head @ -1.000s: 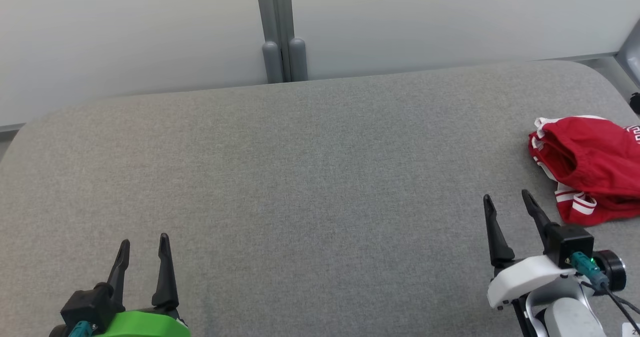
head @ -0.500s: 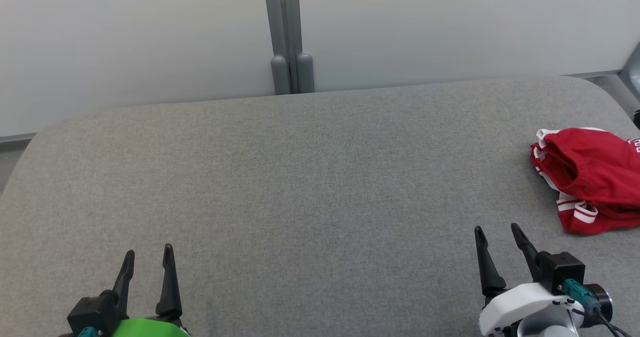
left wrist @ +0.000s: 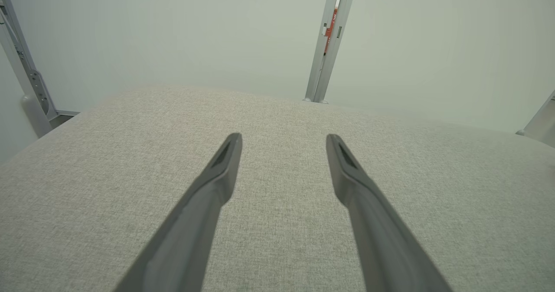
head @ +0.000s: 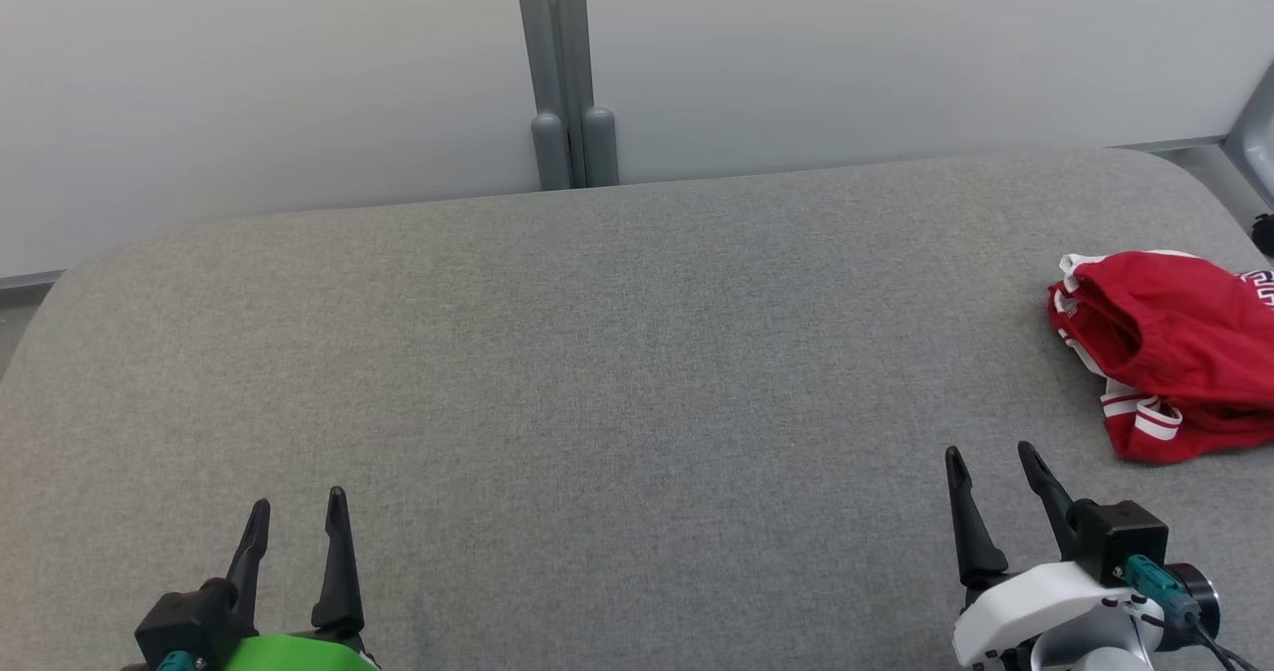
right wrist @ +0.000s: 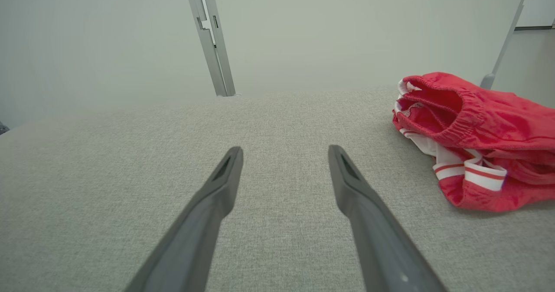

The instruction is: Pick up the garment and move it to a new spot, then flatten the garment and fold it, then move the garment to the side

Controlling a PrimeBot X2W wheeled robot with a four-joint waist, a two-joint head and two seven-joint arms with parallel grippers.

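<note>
The garment (head: 1174, 347) is red with white striped trim, lying crumpled at the right edge of the grey table (head: 617, 352); part of it runs out of the head view. From the right wrist the garment (right wrist: 477, 131) sits up and to the right of the fingers. My right gripper (head: 990, 452) stands open low on the right, a short way in front and left of the cloth, touching nothing. Far across at the lower left my left gripper (head: 299, 502) is open too, with bare table (left wrist: 282, 188) between its fingers.
A pale wall panel with a grey vertical post (head: 562, 64) runs behind the table's far edge. The table's rounded corners fall away at the far left and far right. A grey frame leg (right wrist: 505, 40) stands behind the garment.
The head camera tilted, shifting the whole picture down. My right gripper drew back toward the near edge, away from the garment. The garment lies as before.
</note>
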